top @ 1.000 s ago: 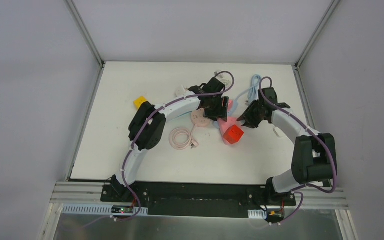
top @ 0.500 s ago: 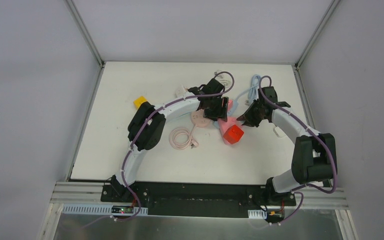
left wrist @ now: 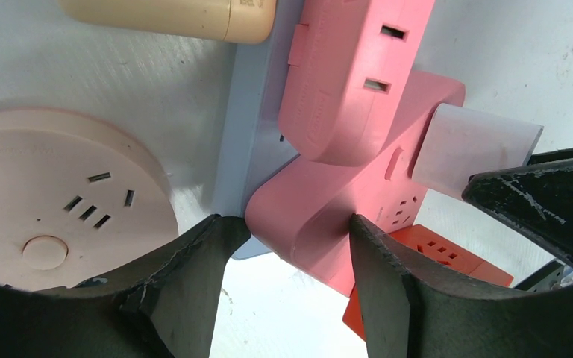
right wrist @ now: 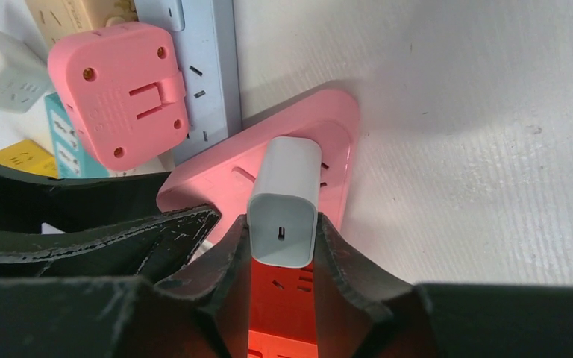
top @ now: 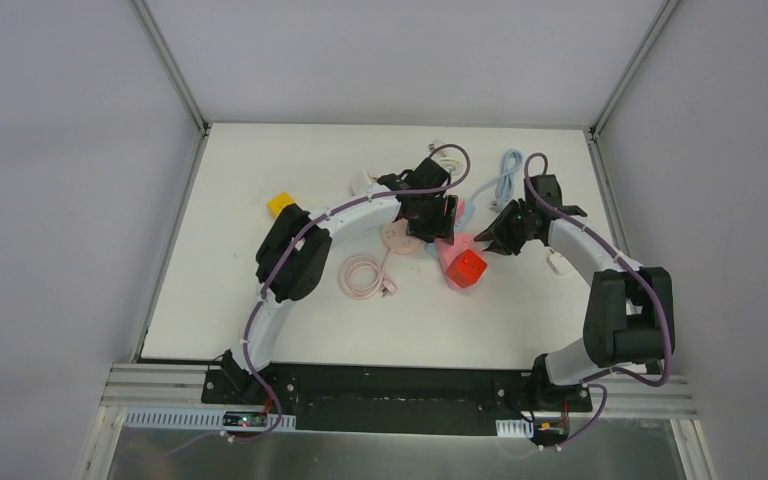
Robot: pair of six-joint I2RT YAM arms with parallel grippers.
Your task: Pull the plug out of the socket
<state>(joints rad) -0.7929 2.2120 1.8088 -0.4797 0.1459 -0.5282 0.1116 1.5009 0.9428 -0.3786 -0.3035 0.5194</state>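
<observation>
Plug (right wrist: 283, 198) first: it is a small white charger block of hard, smooth-sided plastic. It looks light, so expect it to be stiff in its seat rather than heavy. It stands in the pink socket (right wrist: 336, 142), which lies near the middle of the worktop (top: 260, 170), a little toward the near edge.

The flat side faces are the place to grip, and the right end effector (right wrist: 282, 242) has them, its fingers closed narrow on the plug's outer end. Glossy faces may slip, so pull straight along the pins without twisting. The socket looks light too and would likely lift with the plug. The left end effector (left wrist: 295, 237) clamps its pink body between both fingers to hold it down.

Around it crowd a red cube socket (top: 467, 266), a round pink socket (left wrist: 52, 194) and a pale blue strip (right wrist: 194, 67).

The pins are hidden inside the socket, so you cannot tell how deep they sit. From above, the right arm partly covers the plug.
</observation>
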